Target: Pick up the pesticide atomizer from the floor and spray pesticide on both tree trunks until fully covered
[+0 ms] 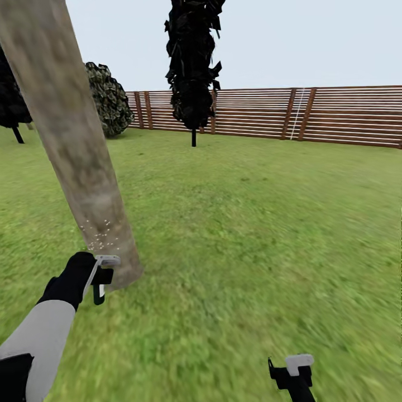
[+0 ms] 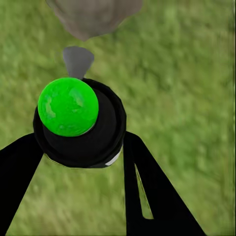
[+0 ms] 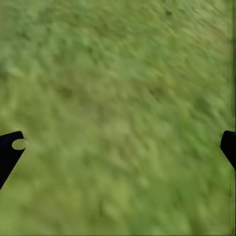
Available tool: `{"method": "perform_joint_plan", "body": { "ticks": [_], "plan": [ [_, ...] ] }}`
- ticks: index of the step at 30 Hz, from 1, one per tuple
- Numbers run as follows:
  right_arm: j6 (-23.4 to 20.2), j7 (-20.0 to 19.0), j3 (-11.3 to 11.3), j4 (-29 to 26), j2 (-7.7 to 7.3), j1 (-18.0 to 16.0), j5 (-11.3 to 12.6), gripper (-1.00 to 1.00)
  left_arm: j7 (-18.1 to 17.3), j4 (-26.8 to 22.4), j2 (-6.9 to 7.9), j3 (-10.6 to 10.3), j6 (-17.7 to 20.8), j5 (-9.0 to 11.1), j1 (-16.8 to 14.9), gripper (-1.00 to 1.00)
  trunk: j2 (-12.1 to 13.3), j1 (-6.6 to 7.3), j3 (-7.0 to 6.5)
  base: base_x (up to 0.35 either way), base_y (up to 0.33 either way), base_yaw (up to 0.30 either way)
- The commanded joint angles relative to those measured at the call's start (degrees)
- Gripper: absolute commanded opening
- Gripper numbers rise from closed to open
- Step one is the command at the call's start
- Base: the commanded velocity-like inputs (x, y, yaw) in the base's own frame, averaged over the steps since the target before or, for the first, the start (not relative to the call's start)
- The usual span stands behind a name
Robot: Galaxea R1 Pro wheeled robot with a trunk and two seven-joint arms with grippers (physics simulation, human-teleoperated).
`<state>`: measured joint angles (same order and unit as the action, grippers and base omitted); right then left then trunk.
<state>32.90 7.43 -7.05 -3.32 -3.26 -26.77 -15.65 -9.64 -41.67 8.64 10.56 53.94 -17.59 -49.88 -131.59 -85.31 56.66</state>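
Observation:
My left gripper [image 1: 102, 275] sits low beside the base of a thick beige-grey tree trunk [image 1: 72, 145] that leans up to the left. In the left wrist view the left gripper [image 2: 81, 147] is shut on the pesticide atomizer [image 2: 105, 137], a black round body with a bright green cap [image 2: 68, 105]. Its grey nozzle [image 2: 77, 60] points at the trunk's foot [image 2: 93, 17]. Tiny white pesticide specks [image 1: 100, 234] dot the lower trunk just above the gripper. My right gripper [image 1: 293, 371] hangs open over bare grass [image 3: 118, 98], its fingertips [image 3: 11, 147] wide apart.
Green lawn [image 1: 251, 223] stretches ahead to a brown slatted fence [image 1: 335, 114]. A narrow black-green conifer [image 1: 192, 67] stands in front of the fence. A mottled leafy crown [image 1: 109, 100] and another dark tree [image 1: 11, 106] lie behind the trunk.

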Motion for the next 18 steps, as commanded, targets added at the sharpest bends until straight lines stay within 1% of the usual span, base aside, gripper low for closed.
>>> {"method": "perform_joint_plan", "body": {
  "ticks": [1, 4, 6, 18],
  "plan": [
    [0.15, 0.21, -0.42, 0.06, 0.01, -0.04, -0.61, 1.0, -0.55, -0.08, -0.03, 0.16, 0.2, -0.57, -0.04, -1.0, -0.02, 0.0, 0.05, 0.049, -0.261, 0.0],
    [0.15, 0.27, -0.42, 0.06, 0.01, -0.04, -0.61, 1.0, -0.55, -0.12, -0.03, 0.21, 0.2, -0.47, -0.05, -1.0, -0.02, 0.0, 0.05, 0.017, -0.269, 0.03],
    [0.15, 0.33, -0.42, 0.06, 0.02, -0.04, -0.61, 1.0, -0.55, -0.15, 0.0, 0.24, 0.2, -0.5, -0.04, -1.0, -0.02, 0.0, 0.05, 0.004, -0.273, 0.182],
    [0.15, 0.39, -0.42, 0.06, 0.04, -0.04, -0.61, 1.0, -0.55, -0.09, 0.03, 0.22, 0.28, -0.46, -0.04, -1.0, -0.02, 0.0, 0.05, 0.0, -0.274, 0.268]
  ]
}}
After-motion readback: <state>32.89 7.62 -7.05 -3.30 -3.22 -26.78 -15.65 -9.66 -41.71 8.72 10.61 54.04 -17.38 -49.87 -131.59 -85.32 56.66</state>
